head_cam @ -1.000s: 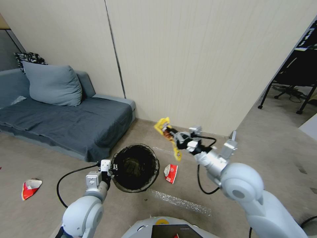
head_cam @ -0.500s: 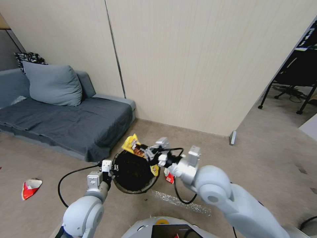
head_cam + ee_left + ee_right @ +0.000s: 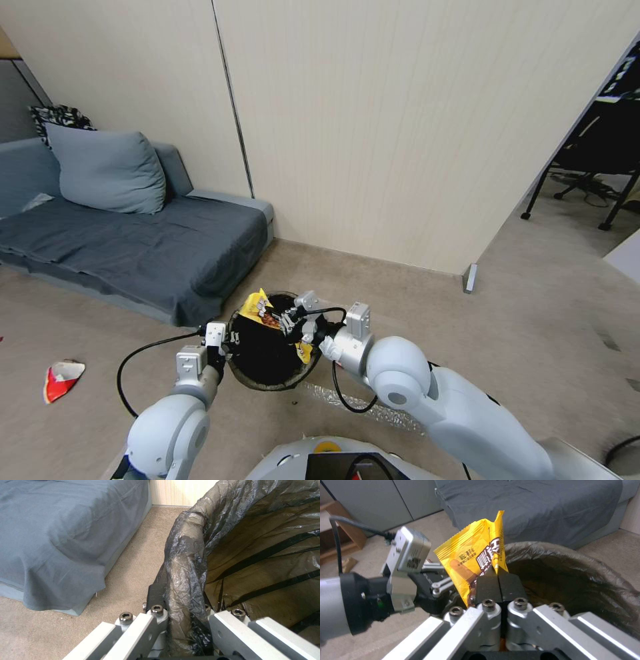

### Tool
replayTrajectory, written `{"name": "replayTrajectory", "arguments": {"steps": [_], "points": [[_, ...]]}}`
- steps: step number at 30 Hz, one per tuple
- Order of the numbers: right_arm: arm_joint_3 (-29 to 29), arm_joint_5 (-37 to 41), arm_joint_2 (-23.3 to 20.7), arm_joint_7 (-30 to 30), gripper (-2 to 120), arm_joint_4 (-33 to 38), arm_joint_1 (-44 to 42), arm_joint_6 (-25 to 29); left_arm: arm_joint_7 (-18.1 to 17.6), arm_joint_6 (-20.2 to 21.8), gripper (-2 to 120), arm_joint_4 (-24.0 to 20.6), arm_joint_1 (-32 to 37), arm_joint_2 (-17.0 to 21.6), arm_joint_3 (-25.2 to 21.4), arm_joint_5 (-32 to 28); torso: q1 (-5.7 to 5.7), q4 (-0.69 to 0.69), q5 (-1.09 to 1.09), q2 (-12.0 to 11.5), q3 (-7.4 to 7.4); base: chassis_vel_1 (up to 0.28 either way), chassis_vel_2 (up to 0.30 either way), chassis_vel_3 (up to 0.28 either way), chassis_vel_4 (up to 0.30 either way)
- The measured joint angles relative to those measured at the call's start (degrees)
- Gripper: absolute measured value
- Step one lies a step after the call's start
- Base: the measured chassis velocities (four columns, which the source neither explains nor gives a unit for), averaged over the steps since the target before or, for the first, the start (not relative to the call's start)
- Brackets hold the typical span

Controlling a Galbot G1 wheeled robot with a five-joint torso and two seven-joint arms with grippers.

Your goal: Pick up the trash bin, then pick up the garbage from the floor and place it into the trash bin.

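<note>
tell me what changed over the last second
The right hand, shut on the yellow wrapper, swung from near the wall in toward the robot's left and now holds the wrapper over the bin. The wrapper is not yet let go. The left hand stayed clamped on the bin's rim; the red wrapper on the floor and the sofa are unchanged.

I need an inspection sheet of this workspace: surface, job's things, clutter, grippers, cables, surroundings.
Surface: beige floor, a clear plastic strip lying on it near the robot.
Job's things: bin with dark liner; yellow wrapper over its mouth; red-and-white wrapper on the floor to the left.
Clutter: the plastic strip on the floor, a pale scrap on the sofa.
Grippers: left gripper shut on the bin rim; right gripper shut on the yellow wrapper.
Cables: black cable looping at the left arm, another at the right.
Surroundings: grey sofa, cushion, wall.
</note>
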Motion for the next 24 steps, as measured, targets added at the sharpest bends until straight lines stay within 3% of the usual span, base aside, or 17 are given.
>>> {"name": "replayTrajectory", "arguments": {"steps": [7, 12, 18, 24], "points": [[-0.87, -1.79, 0.42, 0.72, 37, -0.42, 0.11, 0.01, 0.31, -0.01, 1, 0.15, 0.01, -0.27, 0.13, 0.04, 0.0, 0.0, 0.0, 0.0, 0.0, 0.0, 0.0, 0.0, 0.0], [-0.87, -1.43, 0.97, 1.12, 48, -0.51, 0.58, 0.05, 0.36, -0.01, 1, 0.23, -0.02, -0.28, 0.15, 0.05, 0.0, 0.0, 0.0, 0.0, 0.0, 0.0, 0.0, 0.0, 0.0], [-0.92, -1.3, 0.81, 1.15, 74, -0.19, 1.71, 0.21, 0.47, -0.02, 1, 0.6, -0.21, -0.33, 0.46, 0.15, 0.0, 0.0, 0.0, 0.0, 0.0, 0.0, 0.0, 0.0, 0.0], [0.9, 2.28, 0.48, 1.59, 95, 1.9, 4.94, 0.24, 0.77, -0.05, 1, 0.97, -0.54, -0.51, 0.56, 0.28, 0.0, 0.0, 0.0, 0.0, 0.0, 0.0, 0.0, 0.0, 0.0]]}}
